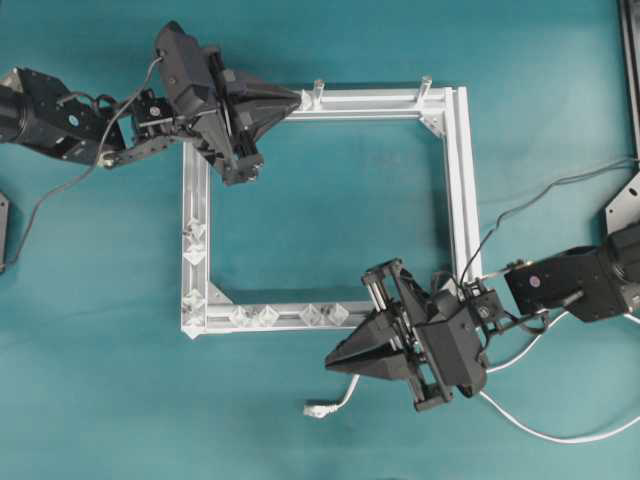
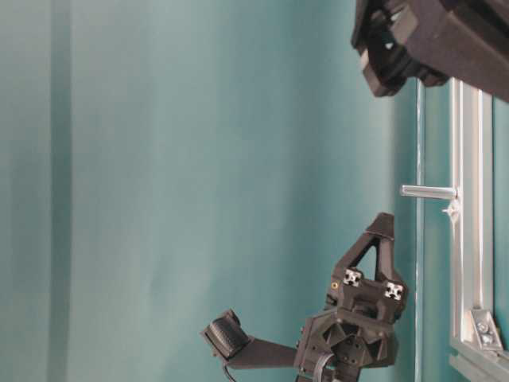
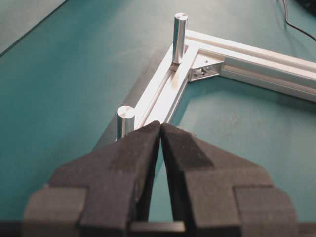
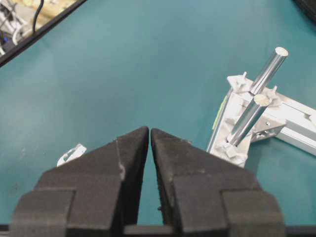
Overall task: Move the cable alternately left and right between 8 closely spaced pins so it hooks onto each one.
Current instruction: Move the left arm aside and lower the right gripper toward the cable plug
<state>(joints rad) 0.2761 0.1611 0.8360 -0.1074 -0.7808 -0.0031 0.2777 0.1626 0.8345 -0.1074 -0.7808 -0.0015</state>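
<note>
The cable [image 1: 342,395] is a thin white cord lying on the teal table below the frame's bottom rail. Its white plug [image 1: 316,408] rests free on the table, and the plug [image 4: 71,154] also peeks out left of the right fingers. The cord passes under my right gripper [image 1: 332,362], which is shut on nothing just above it. The pins [image 1: 195,245] sit in pairs on the left rail, and more pins [image 1: 255,316] on the bottom rail, all bare. My left gripper [image 1: 298,97] is shut and empty over the top rail's left end, beside a post [image 3: 126,118].
The square aluminium frame [image 1: 462,180] lies mid-table. Two upright cylindrical posts [image 1: 318,90] [image 1: 425,85] stand on its top rail; the further post [image 3: 179,32] is near the corner bracket. The cable's slack [image 1: 560,437] loops away to the right. Black arm wires [image 1: 540,195] trail at the right.
</note>
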